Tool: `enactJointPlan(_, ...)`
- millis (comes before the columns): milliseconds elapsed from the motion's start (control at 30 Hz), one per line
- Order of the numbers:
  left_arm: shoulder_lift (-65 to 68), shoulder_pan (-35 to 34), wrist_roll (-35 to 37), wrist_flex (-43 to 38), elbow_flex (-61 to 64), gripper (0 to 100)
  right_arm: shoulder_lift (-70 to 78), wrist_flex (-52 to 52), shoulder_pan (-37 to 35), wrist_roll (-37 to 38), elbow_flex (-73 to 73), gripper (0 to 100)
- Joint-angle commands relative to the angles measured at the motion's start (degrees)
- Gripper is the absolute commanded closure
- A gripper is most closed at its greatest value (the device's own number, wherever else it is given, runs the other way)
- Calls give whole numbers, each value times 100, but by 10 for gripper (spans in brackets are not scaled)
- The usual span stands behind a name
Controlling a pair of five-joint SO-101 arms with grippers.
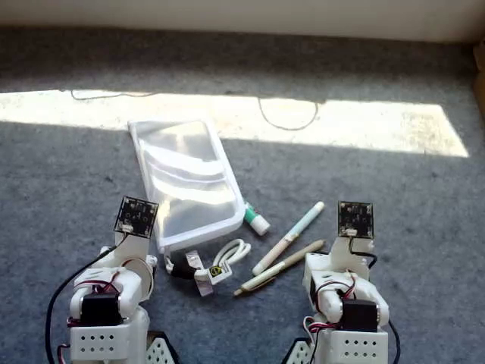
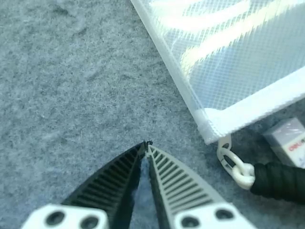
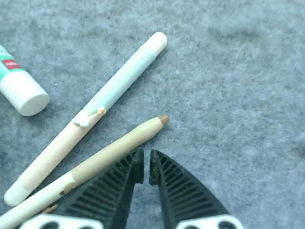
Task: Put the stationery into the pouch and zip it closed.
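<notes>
Grey carpet-like fabric is covering the surface. A band of sunlight is falling across its far side, with a thin cable looping through the light.

From the high view, the pouch, translucent white mesh, is lying flat toward 9 o'clock of the middle. Its long sides are running from 11 o'clock down to 5 o'clock. Whether its zip is open I cannot tell. All the stationery is lying outside it on the surface.

The glue stick, green with a white cap, is resting right at the pouch's 4 o'clock corner. Farther toward 4 o'clock, the pale blue pen and the beige pen are lying near each other, apart from the pouch. Both are slanting toward 2 o'clock.

At 6 o'clock of the pouch, a white cord loop, a black cord and a small white box are sitting close together. In the left wrist view a white chain link is joining the pouch's corner to the black cord.

The left gripper is hovering over bare surface by the pouch's 7 o'clock corner. Its fingers are pressing tip to tip and holding nothing. The right gripper is hanging over the surface at the beige pen's 2 o'clock end. Its fingers are drawn together with only a sliver between them, gripping nothing, and the beige pen is passing just beside one finger.
</notes>
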Motion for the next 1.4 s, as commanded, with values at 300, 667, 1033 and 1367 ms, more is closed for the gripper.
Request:
enactJointPlan(300, -75, 75, -35, 18, 119, 992, -57, 48, -57, -53, 787, 969)
enactJointPlan(667, -75, 75, -35, 18, 119, 992, -57, 22, -22, -18, -505, 969)
enactJointPlan(1033, -75, 75, -35, 18, 119, 992, -57, 22, -75, 1415, -2545, 967)
enactJointPlan(1367, -75, 75, -35, 18, 119, 992, 207, 127, -637, 1442, -3415, 964)
